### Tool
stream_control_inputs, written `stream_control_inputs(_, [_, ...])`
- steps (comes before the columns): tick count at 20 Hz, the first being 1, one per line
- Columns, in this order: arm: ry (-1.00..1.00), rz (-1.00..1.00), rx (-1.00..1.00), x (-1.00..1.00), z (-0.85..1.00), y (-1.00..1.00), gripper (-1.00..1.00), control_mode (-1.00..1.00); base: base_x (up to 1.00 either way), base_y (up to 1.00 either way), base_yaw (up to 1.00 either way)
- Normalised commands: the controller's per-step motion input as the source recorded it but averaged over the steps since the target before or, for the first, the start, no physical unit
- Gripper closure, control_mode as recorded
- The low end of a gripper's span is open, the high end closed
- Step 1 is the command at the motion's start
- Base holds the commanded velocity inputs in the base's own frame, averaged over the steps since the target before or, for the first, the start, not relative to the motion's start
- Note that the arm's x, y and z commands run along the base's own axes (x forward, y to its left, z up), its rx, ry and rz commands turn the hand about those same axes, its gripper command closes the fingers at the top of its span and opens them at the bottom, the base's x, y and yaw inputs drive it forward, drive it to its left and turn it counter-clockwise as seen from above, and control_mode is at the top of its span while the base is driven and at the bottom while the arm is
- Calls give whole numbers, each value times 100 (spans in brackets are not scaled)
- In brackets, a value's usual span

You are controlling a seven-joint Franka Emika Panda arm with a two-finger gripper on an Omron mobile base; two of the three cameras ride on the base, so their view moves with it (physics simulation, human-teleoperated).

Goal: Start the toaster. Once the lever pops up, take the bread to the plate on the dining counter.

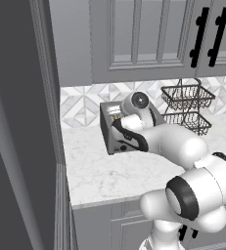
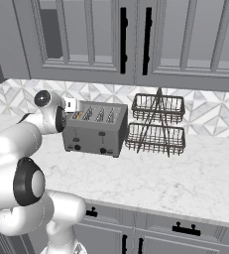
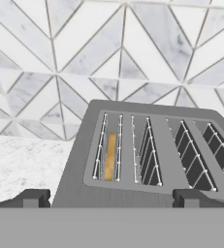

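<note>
Inside the boxy grey toaster (image 3: pixel 147 160), a golden sliver, seemingly the bread (image 3: pixel 110 157), sits mostly hidden; the gripper (image 3: pixel 111 198) hangs spread apart.

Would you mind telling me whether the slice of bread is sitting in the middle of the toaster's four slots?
No, the golden-tan bread slice sits in the outermost slot at one end of the boxy grey metal toaster.

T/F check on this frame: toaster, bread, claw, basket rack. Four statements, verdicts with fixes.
1. The bread sits down in one toaster slot. True.
2. The claw is shut on the bread. False: it is open, above the toaster's near edge, holding nothing.
3. A two-tier wire basket rack stands beside the toaster on the marble worktop. True.
4. All four slots hold bread. False: one slot holds a slice; the others look empty.
</note>
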Motion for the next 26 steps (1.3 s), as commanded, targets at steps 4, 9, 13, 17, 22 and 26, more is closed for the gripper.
stream_control_inputs(4, [0,0,0,0,0,0,-100,-100,0,0,0])
stream_control_inputs(9, [0,0,0,0,0,0,-100,-100,0,0,0])
stream_control_inputs(13, [0,0,0,0,0,0,-100,-100,0,0,0])
stream_control_inputs(17, [0,0,0,0,0,0,-100,-100,0,0,0])
stream_control_inputs(22, [0,0,0,0,0,0,-100,-100,0,0,0])
stream_control_inputs(26, [0,0,0,0,0,0,-100,-100,0,0,0])
